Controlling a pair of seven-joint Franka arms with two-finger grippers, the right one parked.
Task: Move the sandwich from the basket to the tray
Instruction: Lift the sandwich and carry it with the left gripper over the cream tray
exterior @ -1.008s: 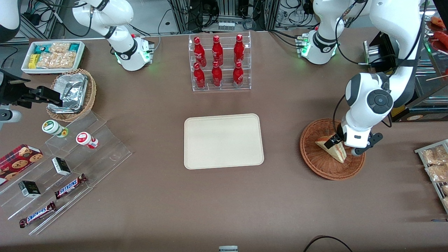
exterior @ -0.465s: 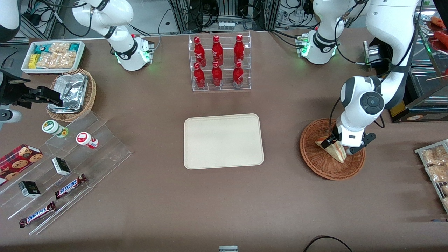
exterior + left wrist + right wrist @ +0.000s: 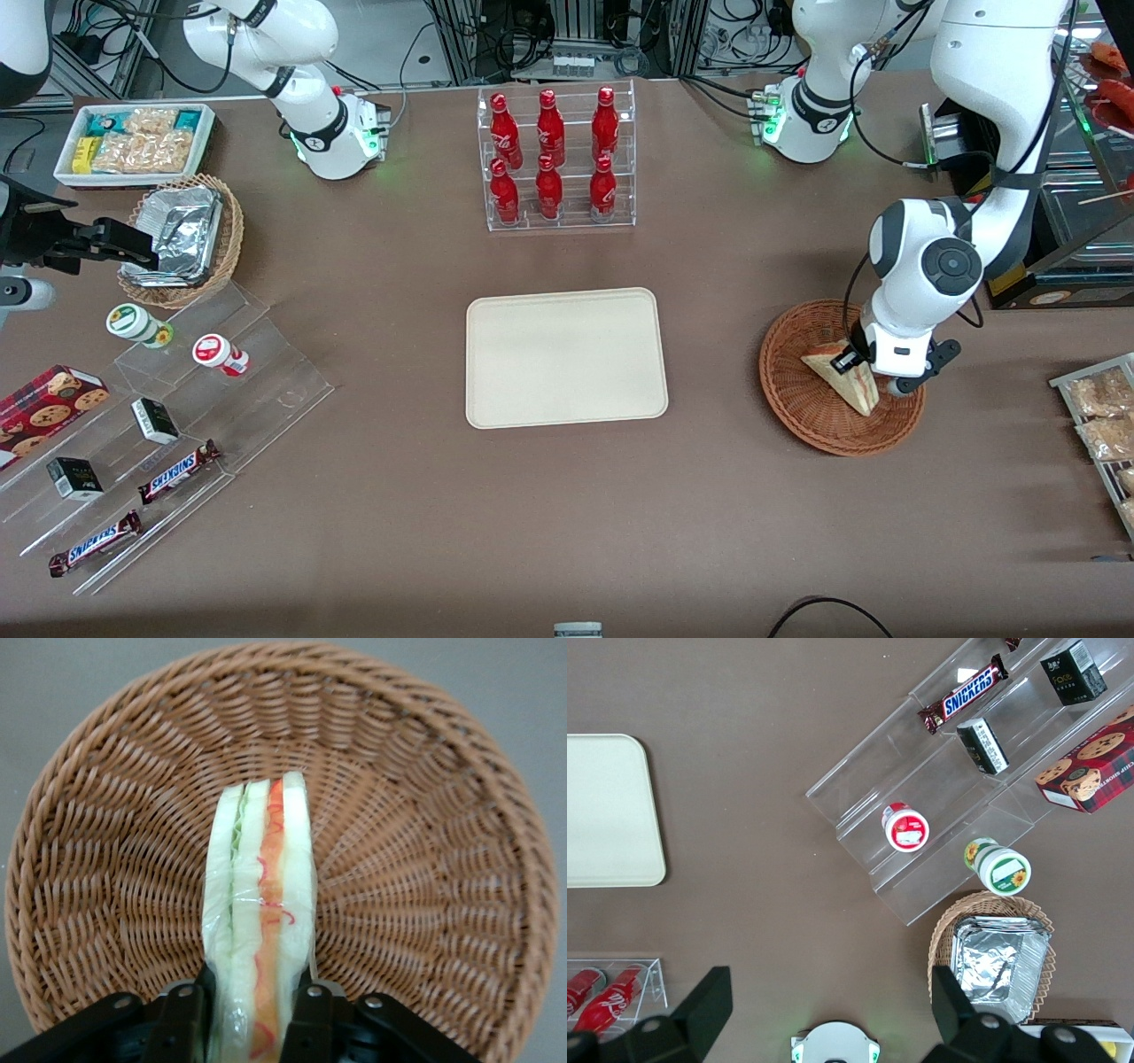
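The sandwich [image 3: 840, 377], a pale wedge with red, orange and green layers, stands on edge in the reddish-brown wicker basket [image 3: 802, 416] toward the working arm's end of the table. My left gripper [image 3: 856, 362] is down in the basket, its black fingers [image 3: 182, 1020] pressed on both bread sides of the sandwich [image 3: 266, 877]. The wrist view shows the basket's weave [image 3: 425, 815] all round it. The cream tray [image 3: 567, 356] lies bare at the table's middle, apart from the basket; it also shows in the right wrist view [image 3: 602, 806].
A clear rack of red bottles [image 3: 554, 159] stands farther from the camera than the tray. A rack of snack packets [image 3: 1103, 416] sits at the working arm's table end. Acrylic steps with candy bars and cups [image 3: 168, 425] and a foil-container basket [image 3: 182, 239] are toward the parked arm's end.
The left arm's wrist has come down into the basket while the gripper closes on the sandwich. The sandwich has barely moved and is still in the basket.
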